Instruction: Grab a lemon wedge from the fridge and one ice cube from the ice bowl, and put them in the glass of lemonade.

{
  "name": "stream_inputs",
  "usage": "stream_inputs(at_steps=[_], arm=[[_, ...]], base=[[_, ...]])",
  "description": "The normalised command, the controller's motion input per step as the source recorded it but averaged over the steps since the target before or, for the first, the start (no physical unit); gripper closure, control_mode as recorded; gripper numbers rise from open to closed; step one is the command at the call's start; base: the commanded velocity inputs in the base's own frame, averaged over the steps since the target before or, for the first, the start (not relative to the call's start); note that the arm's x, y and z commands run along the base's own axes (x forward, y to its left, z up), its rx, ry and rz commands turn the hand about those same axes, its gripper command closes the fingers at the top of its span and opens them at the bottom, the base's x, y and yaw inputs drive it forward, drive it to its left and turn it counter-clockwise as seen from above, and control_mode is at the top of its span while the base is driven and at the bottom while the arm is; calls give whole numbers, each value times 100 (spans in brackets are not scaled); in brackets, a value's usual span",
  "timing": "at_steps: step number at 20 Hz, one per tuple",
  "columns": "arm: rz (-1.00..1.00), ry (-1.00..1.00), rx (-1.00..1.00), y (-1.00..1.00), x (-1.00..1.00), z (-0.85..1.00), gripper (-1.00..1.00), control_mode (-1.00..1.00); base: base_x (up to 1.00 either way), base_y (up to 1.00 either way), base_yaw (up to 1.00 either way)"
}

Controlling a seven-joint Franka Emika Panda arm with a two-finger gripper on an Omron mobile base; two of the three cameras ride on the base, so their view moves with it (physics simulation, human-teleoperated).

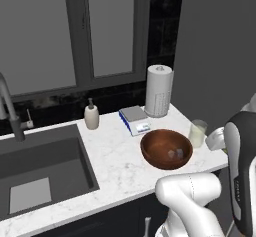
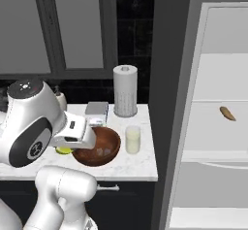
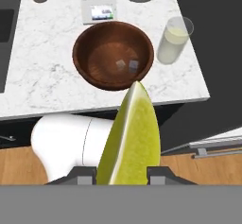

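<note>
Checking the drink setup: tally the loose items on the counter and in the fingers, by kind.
Lemon wedge, held in the fingers: 1
Ice bowl: 1
Ice cubes: 2
Glass of lemonade: 1
Paper towel roll: 1
Soap bottle: 1
Scale: 1
Total: 8

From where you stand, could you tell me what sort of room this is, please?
It looks like a home kitchen: a marble counter with a sink and tap, an open fridge beside it, and a paper towel roll by the wall.
</note>
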Motion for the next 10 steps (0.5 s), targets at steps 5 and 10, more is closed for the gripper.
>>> stream_inputs(at_steps=[5, 10], arm=[[1, 8, -3, -3, 24, 17, 100, -100], [1, 13, -9, -1, 43, 31, 100, -100]], base=[[21, 0, 0], [0, 0, 0]])
